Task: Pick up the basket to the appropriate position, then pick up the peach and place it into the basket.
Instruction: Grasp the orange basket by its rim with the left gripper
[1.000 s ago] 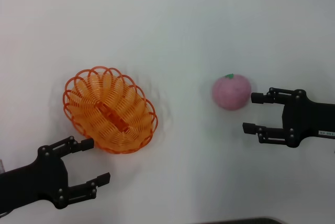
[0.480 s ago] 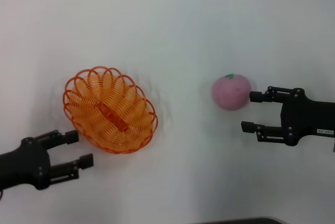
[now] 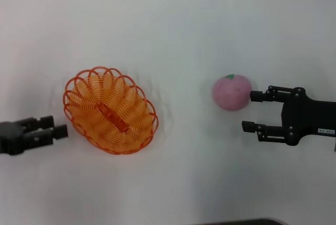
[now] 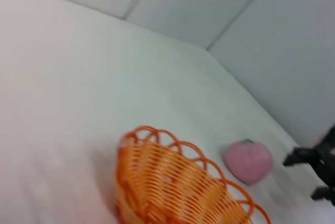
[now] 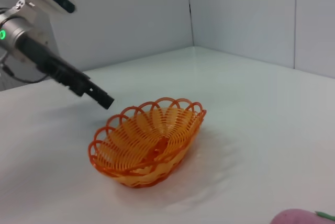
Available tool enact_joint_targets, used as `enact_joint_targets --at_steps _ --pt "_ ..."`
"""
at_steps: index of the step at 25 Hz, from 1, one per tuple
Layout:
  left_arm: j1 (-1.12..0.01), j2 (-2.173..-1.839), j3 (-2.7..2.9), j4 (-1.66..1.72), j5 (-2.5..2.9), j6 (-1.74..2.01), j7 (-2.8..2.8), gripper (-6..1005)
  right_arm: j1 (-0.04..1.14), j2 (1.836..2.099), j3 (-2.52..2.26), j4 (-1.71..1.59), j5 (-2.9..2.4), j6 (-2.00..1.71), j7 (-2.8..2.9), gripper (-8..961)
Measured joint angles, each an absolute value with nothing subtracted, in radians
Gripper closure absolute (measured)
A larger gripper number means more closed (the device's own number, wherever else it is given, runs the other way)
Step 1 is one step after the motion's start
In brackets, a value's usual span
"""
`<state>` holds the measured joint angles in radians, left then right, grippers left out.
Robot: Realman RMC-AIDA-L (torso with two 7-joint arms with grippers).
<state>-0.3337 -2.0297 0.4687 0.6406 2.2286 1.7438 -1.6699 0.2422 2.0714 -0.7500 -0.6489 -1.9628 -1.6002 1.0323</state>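
Beside the oval orange looped-plastic basket [image 3: 111, 110], the left gripper [image 3: 56, 128] is open, empty. The right gripper [image 3: 252, 111], open and empty, has one finger close to the round pink fuzzy peach [image 3: 231, 92]; a nudge could roll it away.

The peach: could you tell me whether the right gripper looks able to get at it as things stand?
Probably yes: the right gripper is open beside the peach, its upper finger at the fruit's side, with only bare table between them.

Bright, even light; blurred left wrist view

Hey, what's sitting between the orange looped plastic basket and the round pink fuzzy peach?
Nothing: in the head view only bare white table separates the basket from the peach.
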Motion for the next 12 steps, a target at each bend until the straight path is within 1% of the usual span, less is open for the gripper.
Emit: enact_joint_targets --at_steps 4,12 --pt "-0.358 -2.011 0.468 0.655 2.229 1.725 -1.756 192 0.243 2.071 -0.750 -0.649 -1.963 -1.602 1.032 187" --pt "-0.413 -2.014 0.474 0.736 2.252 1.686 -1.834 205 0.244 2.068 -0.750 -0.649 -1.964 -1.603 1.032 186"
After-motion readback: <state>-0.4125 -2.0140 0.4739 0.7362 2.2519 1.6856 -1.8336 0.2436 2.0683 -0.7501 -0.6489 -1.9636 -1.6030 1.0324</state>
